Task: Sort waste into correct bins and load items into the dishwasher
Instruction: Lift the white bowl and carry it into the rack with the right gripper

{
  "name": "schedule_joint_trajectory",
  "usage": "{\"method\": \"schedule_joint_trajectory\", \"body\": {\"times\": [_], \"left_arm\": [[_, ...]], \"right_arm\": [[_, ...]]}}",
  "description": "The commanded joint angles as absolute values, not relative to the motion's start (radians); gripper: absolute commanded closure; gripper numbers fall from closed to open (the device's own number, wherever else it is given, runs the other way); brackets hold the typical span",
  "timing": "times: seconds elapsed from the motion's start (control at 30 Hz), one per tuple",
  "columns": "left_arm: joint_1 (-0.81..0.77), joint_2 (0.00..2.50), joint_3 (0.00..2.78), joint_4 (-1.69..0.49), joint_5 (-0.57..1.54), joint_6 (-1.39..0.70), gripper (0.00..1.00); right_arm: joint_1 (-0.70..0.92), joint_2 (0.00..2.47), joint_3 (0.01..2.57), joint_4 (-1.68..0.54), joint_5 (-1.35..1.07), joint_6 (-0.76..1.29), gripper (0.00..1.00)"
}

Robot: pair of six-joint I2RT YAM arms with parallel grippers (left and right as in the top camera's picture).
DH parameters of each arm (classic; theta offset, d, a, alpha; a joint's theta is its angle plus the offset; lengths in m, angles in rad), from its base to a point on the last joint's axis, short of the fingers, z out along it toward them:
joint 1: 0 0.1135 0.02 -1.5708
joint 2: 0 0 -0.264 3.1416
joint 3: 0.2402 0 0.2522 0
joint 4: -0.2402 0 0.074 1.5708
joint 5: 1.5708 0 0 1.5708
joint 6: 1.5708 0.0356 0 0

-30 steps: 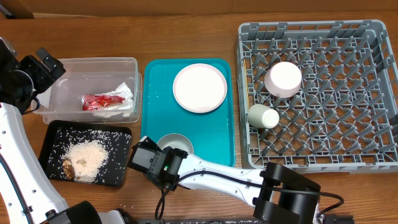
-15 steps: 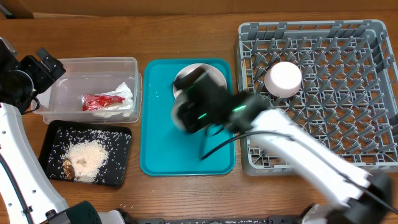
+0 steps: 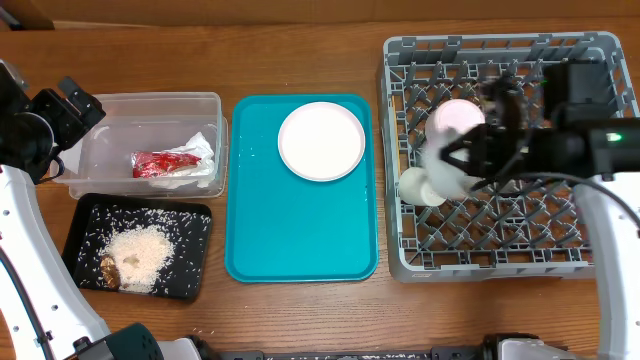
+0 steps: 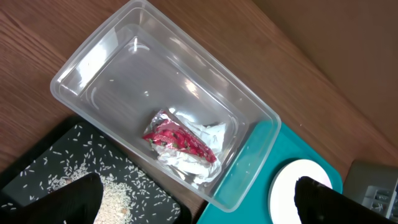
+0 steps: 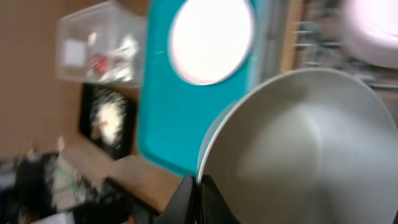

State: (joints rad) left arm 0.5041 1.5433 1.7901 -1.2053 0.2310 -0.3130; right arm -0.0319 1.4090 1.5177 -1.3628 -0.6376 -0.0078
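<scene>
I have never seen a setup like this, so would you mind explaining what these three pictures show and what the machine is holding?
These are two robot arms at a wooden table. One picture looks down from above; the other two come from a camera on each wrist. On the table sit a clear tub with a red wrapper and napkin, a black tray of rice, a teal tray bearing a plate, and a grey dish rack with a cup and a round white dish in it. The left arm's fingers are open and empty near the tub. The right arm's fingers are shut on the rim of a bowl, held over the rack.
</scene>
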Motion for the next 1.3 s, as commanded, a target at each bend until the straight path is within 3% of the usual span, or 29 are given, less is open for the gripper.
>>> {"method": "schedule_joint_trajectory", "body": {"times": [0.0,0.27,0.4,0.77,1.27], "left_arm": [[0.504,1.544,1.796,-1.205,0.236,-0.322,0.00],[0.504,1.544,1.796,-1.205,0.236,-0.322,0.00],[0.504,1.544,1.796,-1.205,0.236,-0.322,0.00],[0.504,1.544,1.796,-1.205,0.236,-0.322,0.00],[0.504,1.544,1.796,-1.205,0.236,-0.322,0.00]], "right_arm": [[-0.081,1.392,1.493,-1.377,-0.615,-0.146,0.96],[-0.097,1.391,1.478,-1.517,-0.905,-0.469,0.96],[-0.194,1.392,1.478,-1.619,-1.088,-0.684,0.96],[-0.477,1.443,1.360,-1.539,-1.177,-0.707,0.96],[-0.602,1.604,1.118,-1.437,-1.371,-0.707,0.96]]}}
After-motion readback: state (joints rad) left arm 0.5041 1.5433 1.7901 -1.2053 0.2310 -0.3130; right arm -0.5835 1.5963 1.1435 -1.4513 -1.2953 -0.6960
